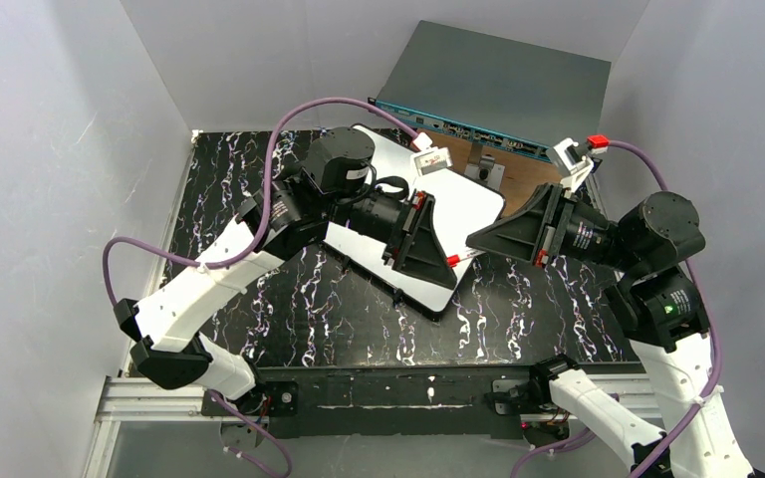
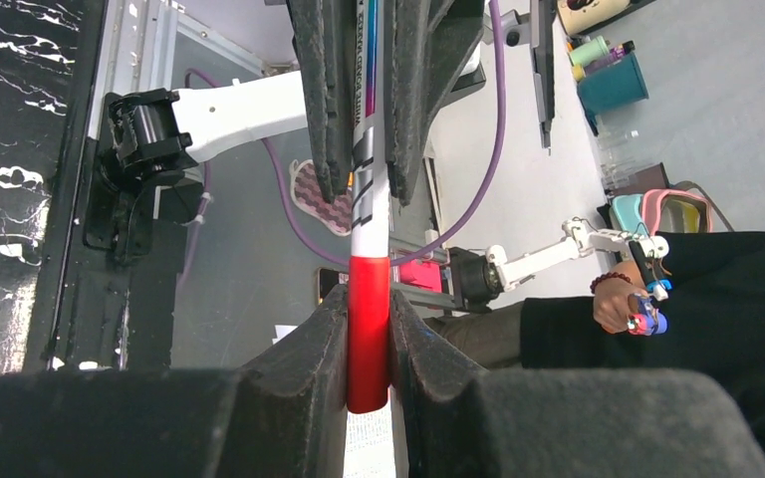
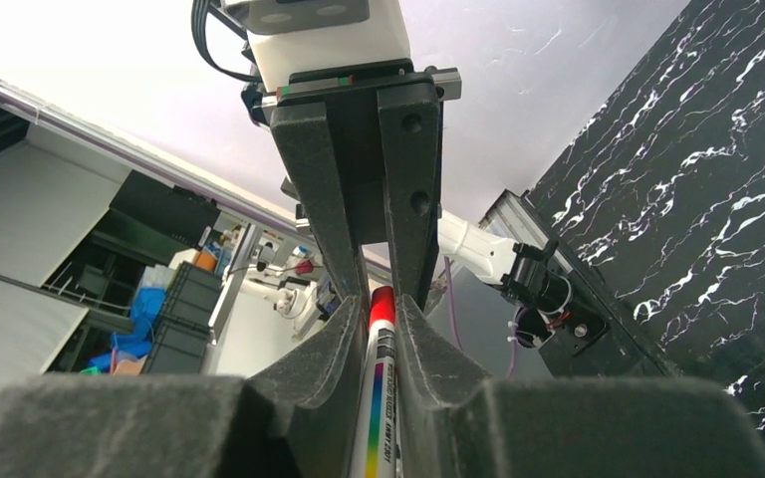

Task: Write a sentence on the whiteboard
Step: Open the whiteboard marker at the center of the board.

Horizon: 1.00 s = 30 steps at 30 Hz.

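The whiteboard point(image 1: 461, 202) lies tilted on the table, largely covered by my left arm. No sentence shows on its bare parts. A marker point(image 1: 465, 257) with a white barrel and red cap point(image 2: 369, 334) hangs between both grippers, just off the board's right corner. My left gripper point(image 1: 446, 263) is shut on the red cap. My right gripper point(image 1: 474, 243) faces it and is shut on the white barrel point(image 3: 380, 408). In the right wrist view the cap point(image 3: 382, 305) runs up into the left gripper's fingers point(image 3: 324, 199).
A grey metal box with a teal front point(image 1: 498, 85) stands at the back, with a brown panel point(image 1: 518, 174) before it. A small white camera sits on my left gripper. The black marbled table point(image 1: 299, 309) is walled in on three sides.
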### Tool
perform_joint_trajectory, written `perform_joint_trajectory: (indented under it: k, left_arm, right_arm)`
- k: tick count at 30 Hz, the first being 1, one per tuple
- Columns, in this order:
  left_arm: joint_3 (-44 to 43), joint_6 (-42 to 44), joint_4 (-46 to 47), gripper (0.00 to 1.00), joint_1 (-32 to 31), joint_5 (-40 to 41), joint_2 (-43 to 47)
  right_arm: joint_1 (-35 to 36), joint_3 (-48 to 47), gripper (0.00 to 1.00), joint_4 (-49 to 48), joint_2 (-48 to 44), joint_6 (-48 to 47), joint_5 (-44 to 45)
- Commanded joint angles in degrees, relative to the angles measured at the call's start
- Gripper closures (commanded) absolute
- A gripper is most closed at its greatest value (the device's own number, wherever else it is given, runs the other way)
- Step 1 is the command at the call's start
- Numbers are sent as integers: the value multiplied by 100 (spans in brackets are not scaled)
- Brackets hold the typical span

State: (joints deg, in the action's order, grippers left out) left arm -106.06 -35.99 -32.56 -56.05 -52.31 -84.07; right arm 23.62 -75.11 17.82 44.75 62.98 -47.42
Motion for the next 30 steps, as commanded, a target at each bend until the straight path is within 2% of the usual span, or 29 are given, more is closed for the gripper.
perform_joint_trajectory:
  k: [1, 8, 9, 12, 16, 17, 18, 19, 20, 21, 24, 27, 30]
  left_arm:
    - [-233, 80, 58, 100, 1, 33, 13]
    - [-231, 89, 65, 100, 41, 54, -21]
    - [-228, 89, 66, 100, 42, 57, -32]
    - [-247, 80, 66, 100, 42, 10, -61]
    - [-245, 68, 3, 100, 37, 46, -74]
    - [-238, 57, -22, 84, 39, 92, -72]
    - [-233, 38, -69, 59, 41, 180, -60]
    - [-230, 12, -136, 44, 38, 266, -61]
    - [-233, 13, -202, 34, 48, 322, -51]
    - [-221, -5, -237, 30, 43, 330, -42]
    - [-172, -39, -204, 30, 50, 302, 40]
    - [-138, -48, -190, 37, 49, 309, 75]
    - [-148, -125, -56, 48, 49, 258, 29]
  right_arm:
    - [3, 49, 76, -306, -42, 63, -392]
    - [3, 6, 74, -231, -45, 65, -517]
    - [3, 0, 78, -221, -35, 65, -529]
    - [3, 5, 99, -193, -25, 55, -532]
    - [0, -19, 99, -140, -31, 36, -457]
    - [2, -33, 99, -122, -30, 15, -439]
    - [3, -48, 99, -103, -35, -6, -412]
    - [3, -57, 99, -84, -42, -27, -389]
    - [3, -83, 99, -58, -42, -52, -370]
    - [3, -114, 99, -21, -44, -88, -345]
    - [3, -177, 99, 82, -36, -180, -289]
    - [3, -173, 99, 104, -36, -193, -303]
    - [3, -141, 99, 116, -51, -212, -303]
